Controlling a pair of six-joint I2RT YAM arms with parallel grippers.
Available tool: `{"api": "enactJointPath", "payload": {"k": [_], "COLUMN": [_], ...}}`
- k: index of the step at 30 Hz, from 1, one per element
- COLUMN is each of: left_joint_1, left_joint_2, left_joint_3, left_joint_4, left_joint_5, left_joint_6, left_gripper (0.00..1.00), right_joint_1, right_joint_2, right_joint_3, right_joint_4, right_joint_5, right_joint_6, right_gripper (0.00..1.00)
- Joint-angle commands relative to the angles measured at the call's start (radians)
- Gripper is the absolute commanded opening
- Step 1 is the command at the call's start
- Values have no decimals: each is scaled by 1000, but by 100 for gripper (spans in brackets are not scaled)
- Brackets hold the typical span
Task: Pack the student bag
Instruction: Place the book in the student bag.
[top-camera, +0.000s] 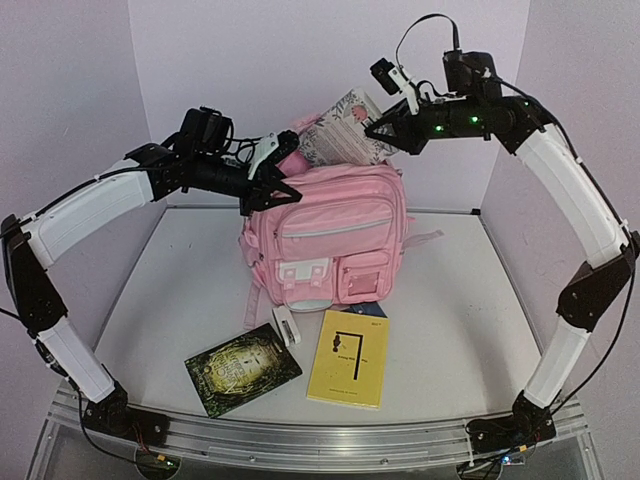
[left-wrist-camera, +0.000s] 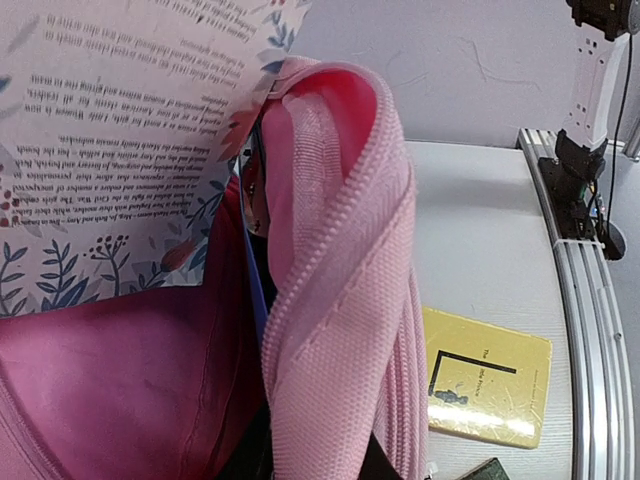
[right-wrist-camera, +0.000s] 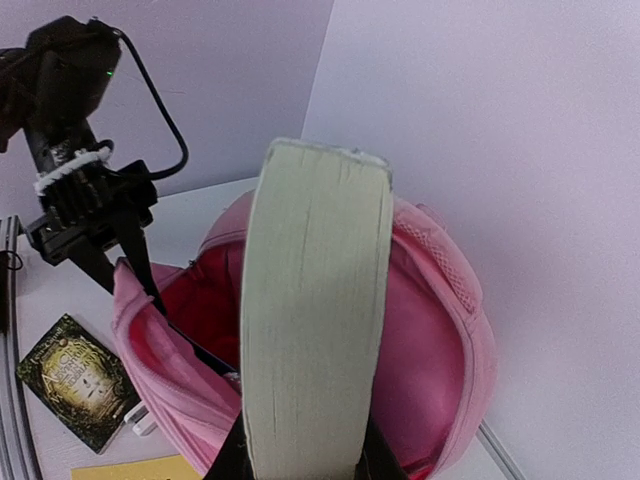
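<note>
My left hand (top-camera: 280, 190) is pinched closed on the open rim of the large pink fabric backpack (top-camera: 330, 240). My right hand (top-camera: 378, 131) is clamped around a thick floral-covered paperback book (top-camera: 335, 132) at the opening.

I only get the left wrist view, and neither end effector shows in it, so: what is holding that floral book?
Observer: The right end effector, shut on the floral book.
Operator: Is my left one gripping anything?
Observer: Yes, the left end effector pinches the student bag by its rim, holding the main compartment open.
Operator: Anything beside the yellow book down there?
Observer: A dark book lies left of the yellow book, with a small white item between them.
</note>
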Motion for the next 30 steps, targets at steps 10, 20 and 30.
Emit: {"api": "enactJointPath", "payload": {"k": [10, 20, 30], "left_joint_1": [4, 4, 4], "left_joint_2": [-87, -96, -88], "left_joint_3": [-126, -131, -123], "left_joint_4": [8, 11, 4], "left_joint_5": [-4, -30, -14], "left_joint_6": [-76, -77, -87], "left_gripper": [20, 19, 20], "right_joint_1": [-9, -8, -9], "right_joint_2": [3, -35, 105], "right_joint_3": [-30, -90, 68], "right_joint_4": [138, -147, -219], "right_joint_5": [101, 36, 30], "right_joint_6": [-18, -267, -242], "right_gripper": [0, 0, 27]}}
